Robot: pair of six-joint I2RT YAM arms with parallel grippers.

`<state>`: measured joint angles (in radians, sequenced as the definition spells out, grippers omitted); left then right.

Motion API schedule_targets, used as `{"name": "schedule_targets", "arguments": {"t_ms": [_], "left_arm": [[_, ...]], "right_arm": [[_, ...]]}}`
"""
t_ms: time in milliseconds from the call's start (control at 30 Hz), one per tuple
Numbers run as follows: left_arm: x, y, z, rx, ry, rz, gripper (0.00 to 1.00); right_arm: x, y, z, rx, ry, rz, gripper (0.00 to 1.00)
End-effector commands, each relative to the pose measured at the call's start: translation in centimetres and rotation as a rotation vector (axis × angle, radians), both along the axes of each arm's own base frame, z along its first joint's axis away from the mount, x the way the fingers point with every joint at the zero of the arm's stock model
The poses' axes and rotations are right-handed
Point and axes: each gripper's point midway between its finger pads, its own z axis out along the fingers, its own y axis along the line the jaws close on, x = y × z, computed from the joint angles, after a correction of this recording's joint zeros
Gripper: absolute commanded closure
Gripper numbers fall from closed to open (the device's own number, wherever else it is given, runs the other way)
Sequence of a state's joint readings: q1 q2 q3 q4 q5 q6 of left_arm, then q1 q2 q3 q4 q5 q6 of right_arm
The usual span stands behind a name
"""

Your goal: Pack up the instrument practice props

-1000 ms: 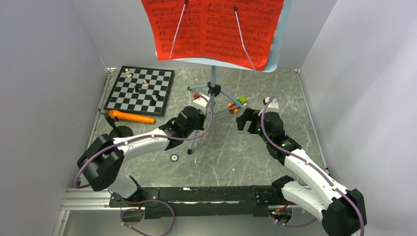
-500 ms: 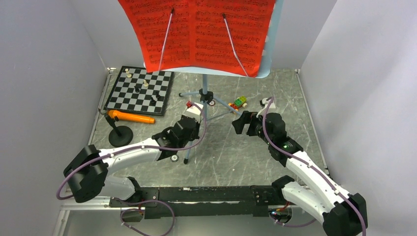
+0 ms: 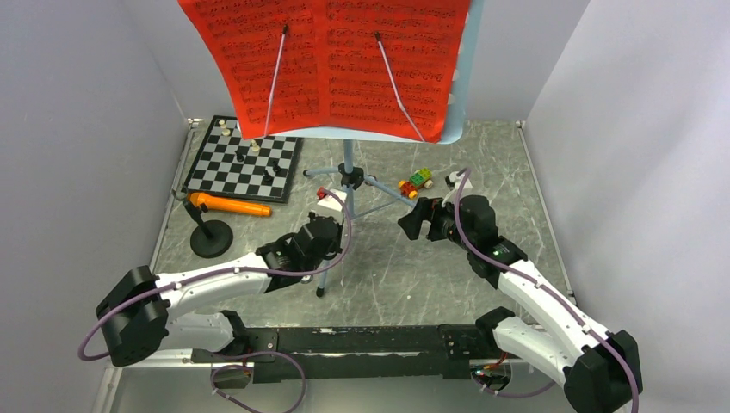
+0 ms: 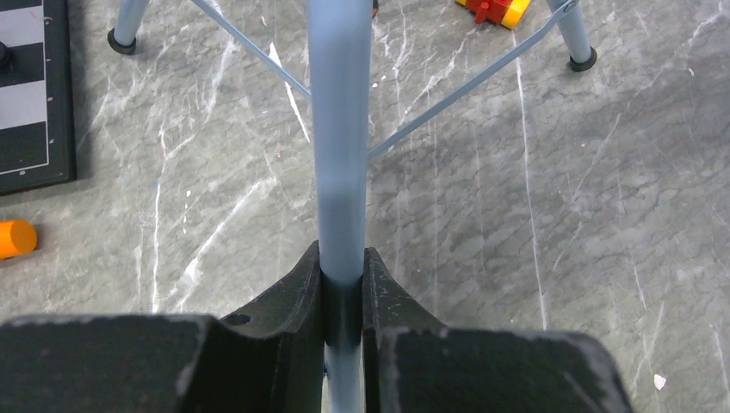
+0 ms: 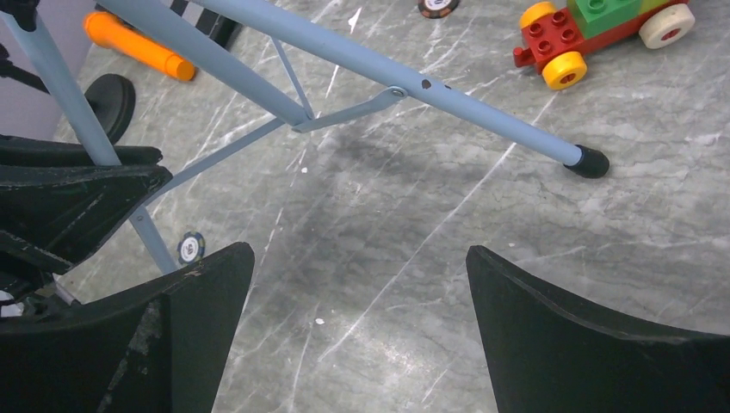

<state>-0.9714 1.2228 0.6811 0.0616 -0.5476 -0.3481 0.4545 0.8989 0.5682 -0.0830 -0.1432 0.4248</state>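
Note:
The light-blue music stand (image 3: 348, 159) stands mid-table on tripod legs and carries the red sheet-music pages (image 3: 327, 64) at the top. My left gripper (image 3: 329, 249) is shut on the stand's near leg, which runs as a blue tube (image 4: 342, 129) between my closed jaws (image 4: 342, 254). My right gripper (image 3: 411, 222) is open and empty (image 5: 359, 249), just right of the stand and near its right leg (image 5: 430, 86). The orange microphone (image 3: 228, 205) beside the black round-base stand (image 3: 211, 238) is at the left; it also shows in the right wrist view (image 5: 138, 45).
A black-and-white chessboard (image 3: 248, 159) with pieces lies at the back left. A small colourful toy car (image 3: 416, 181) sits behind my right gripper (image 5: 603, 30). A small round chip (image 5: 191, 248) lies on the grey marble floor near the stand's near leg. Grey walls enclose the table.
The music stand with the red pages has shifted left and toward the near edge, carried by my left gripper. My right gripper has moved slightly left and stayed open.

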Motion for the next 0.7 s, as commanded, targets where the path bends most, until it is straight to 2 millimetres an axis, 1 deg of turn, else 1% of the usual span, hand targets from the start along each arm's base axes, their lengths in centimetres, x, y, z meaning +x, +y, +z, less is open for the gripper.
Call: {"name": "schedule_targets", "arguments": {"t_ms": [0, 100, 233, 267, 367, 433, 467, 533, 600, 667], "left_arm": [[-0.7, 3.1, -1.7, 0.082, 0.026, 0.079, 1.0], [-0.5, 3.2, -1.3, 0.09, 0.002, 0.073, 1.0], [-0.2, 3.1, -0.4, 0.103, -0.024, 0.062, 1.0], [-0.2, 3.0, -0.1, 0.104, -0.029, 0.057, 0.97], [-0.1, 2.4, 0.8, 0.088, -0.039, 0.034, 0.7], [-0.1, 2.1, 1.8, 0.06, -0.051, 0.029, 0.52], [-0.1, 2.1, 2.3, 0.046, -0.058, 0.027, 0.45], [0.0, 1.7, 3.9, -0.005, -0.089, 0.02, 0.36], [-0.1, 1.7, 5.3, -0.037, -0.112, 0.01, 0.3], [-0.3, 1.5, 7.0, -0.064, -0.143, -0.015, 0.27]], "right_arm": [[0.2, 0.9, 3.1, 0.033, -0.069, 0.045, 0.0], [0.1, 1.0, 3.7, 0.041, -0.077, 0.047, 0.0], [0.1, 1.4, 5.8, 0.073, -0.099, 0.055, 0.0], [0.1, 1.4, 6.3, 0.081, -0.103, 0.054, 0.0], [0.2, 1.4, 7.6, 0.105, -0.105, 0.035, 0.0], [0.4, 1.2, 8.5, 0.118, -0.105, 0.004, 0.0], [0.5, 1.0, 8.8, 0.121, -0.104, -0.01, 0.0], [0.4, 0.5, 9.6, 0.13, -0.119, -0.037, 0.0], [0.2, -0.2, 10.9, 0.144, -0.16, -0.066, 0.0], [-0.3, -0.8, 12.4, 0.161, -0.22, -0.077, 0.0]]}}
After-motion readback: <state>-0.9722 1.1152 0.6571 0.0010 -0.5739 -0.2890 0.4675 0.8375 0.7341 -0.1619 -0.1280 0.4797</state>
